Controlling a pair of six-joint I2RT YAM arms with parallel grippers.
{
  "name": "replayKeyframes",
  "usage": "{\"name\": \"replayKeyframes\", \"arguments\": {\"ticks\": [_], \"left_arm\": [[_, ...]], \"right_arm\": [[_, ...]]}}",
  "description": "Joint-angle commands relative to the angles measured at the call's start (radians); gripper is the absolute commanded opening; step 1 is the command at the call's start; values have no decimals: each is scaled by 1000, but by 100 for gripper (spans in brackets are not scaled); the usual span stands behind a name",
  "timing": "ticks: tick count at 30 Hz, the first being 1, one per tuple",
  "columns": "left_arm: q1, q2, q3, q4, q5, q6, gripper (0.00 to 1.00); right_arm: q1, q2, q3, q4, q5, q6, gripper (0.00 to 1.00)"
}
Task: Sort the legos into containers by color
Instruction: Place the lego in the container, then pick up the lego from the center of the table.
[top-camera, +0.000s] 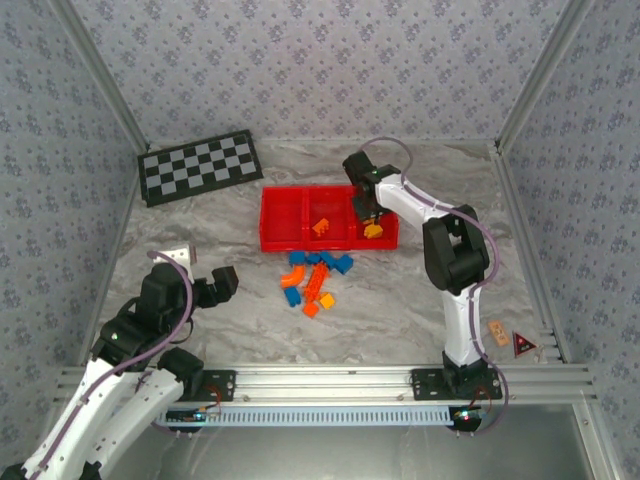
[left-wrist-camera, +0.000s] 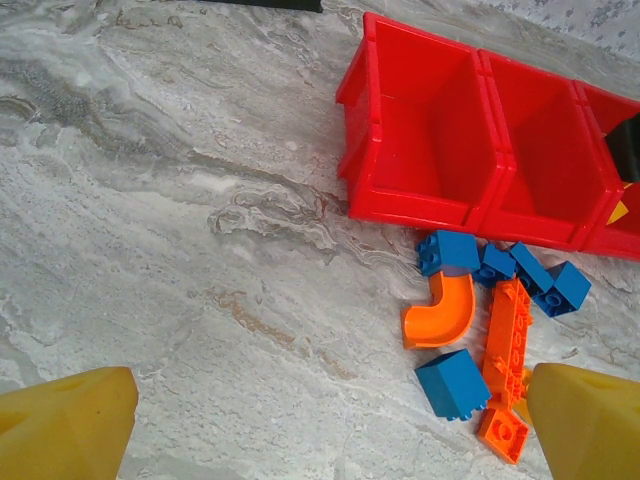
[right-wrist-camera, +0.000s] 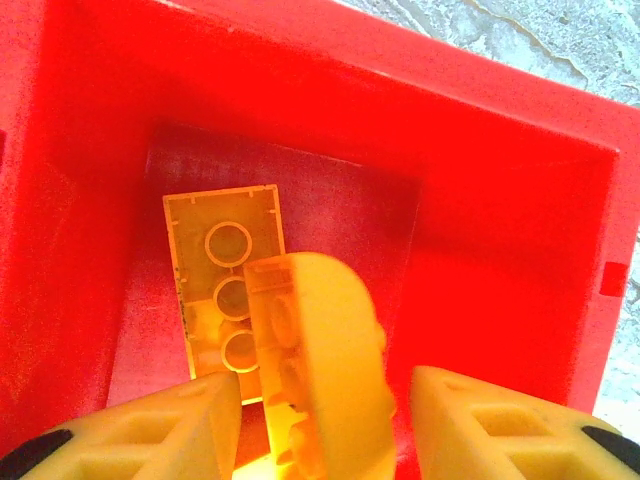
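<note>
The red tray (top-camera: 262, 215) lies at the table's middle back. My right gripper (top-camera: 368, 208) hangs open over its right compartment (right-wrist-camera: 500, 200). A rounded yellow brick (right-wrist-camera: 325, 360) stands between the fingers, with a small gap on either side. Under it a flat yellow brick (right-wrist-camera: 225, 275) lies upside down. The middle compartment holds an orange brick (top-camera: 321, 227). Blue and orange legos (top-camera: 315, 280) are piled in front of the tray: a curved orange piece (left-wrist-camera: 440, 312), a blue cube (left-wrist-camera: 452, 385) and a long orange piece (left-wrist-camera: 507, 335). My left gripper (top-camera: 203, 272) is open, left of the pile.
A black-and-grey checkerboard (top-camera: 200, 165) lies at the back left. A small orange tag (top-camera: 499, 332) and a red triangle (top-camera: 524, 345) sit near the right arm's base. Patterned walls close in the table on three sides.
</note>
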Motion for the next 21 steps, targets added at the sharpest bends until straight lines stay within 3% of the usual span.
{"name": "replayKeyframes", "arguments": {"ticks": [1,8,15,21], "left_arm": [[-5,3,-4,6,-8,10,100],[-4,0,-3,5,-8,9,100],[-5,0,-6,5,-8,6,100],[-5,3,-5,6,-8,4,100]], "right_arm": [[14,-41,28,-49,32,24,50],[33,-146,-2,-43,21,51,48],[38,-316,-108,0,-69,121,48],[39,-479,-250,69,-168,194,59]]}}
